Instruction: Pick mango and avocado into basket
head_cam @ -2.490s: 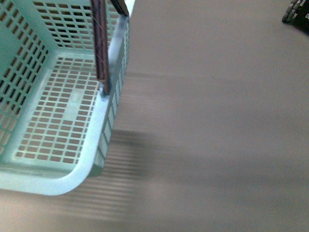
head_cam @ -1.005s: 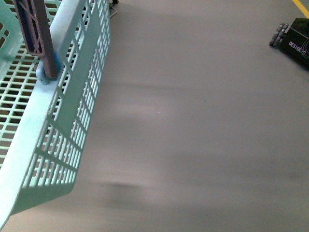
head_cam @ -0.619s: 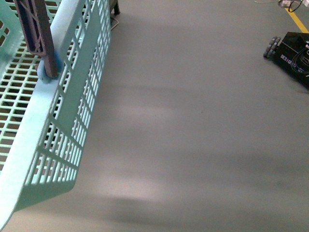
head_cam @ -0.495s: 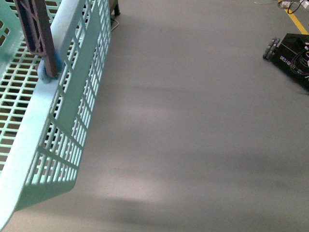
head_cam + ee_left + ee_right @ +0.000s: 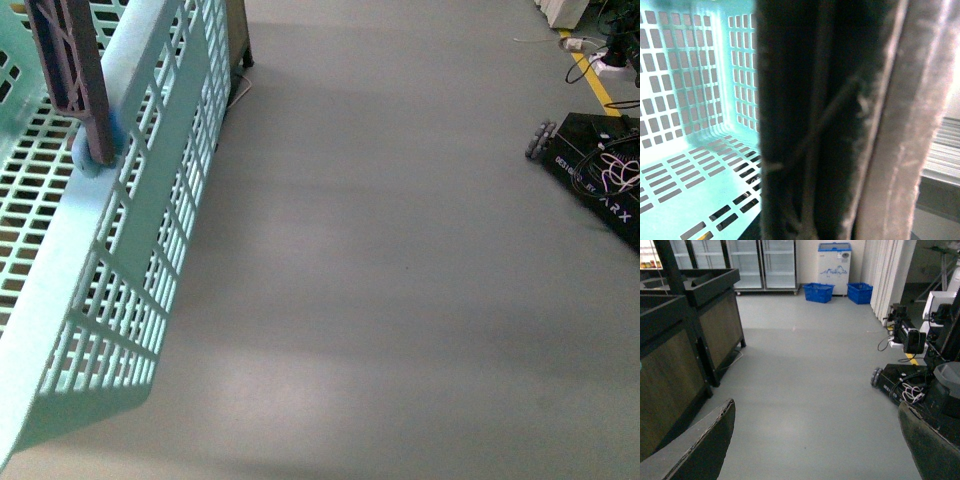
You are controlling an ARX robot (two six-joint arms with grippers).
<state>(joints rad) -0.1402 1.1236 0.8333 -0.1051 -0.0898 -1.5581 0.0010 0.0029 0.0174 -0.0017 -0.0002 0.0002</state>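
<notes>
The light teal basket hangs at the left of the front view, its slotted side wall tilted toward me. Its brown ribbed handle rises from the rim. In the left wrist view the handle fills the picture close up, with my left gripper shut on it and the basket's bare slotted bottom behind. My right gripper is open over bare grey floor, its dark fingers far apart. The mango and the avocado are out of view.
Dark wooden display stands line one side; a stand leg shows behind the basket. A black wheeled robot base with cables sits on the floor. Two blue crates, a white freezer and glass-door fridges stand farther off.
The basket has tilted so its side wall now shows instead of its inside. The black wheeled base has come further into view. The basket stays held.
</notes>
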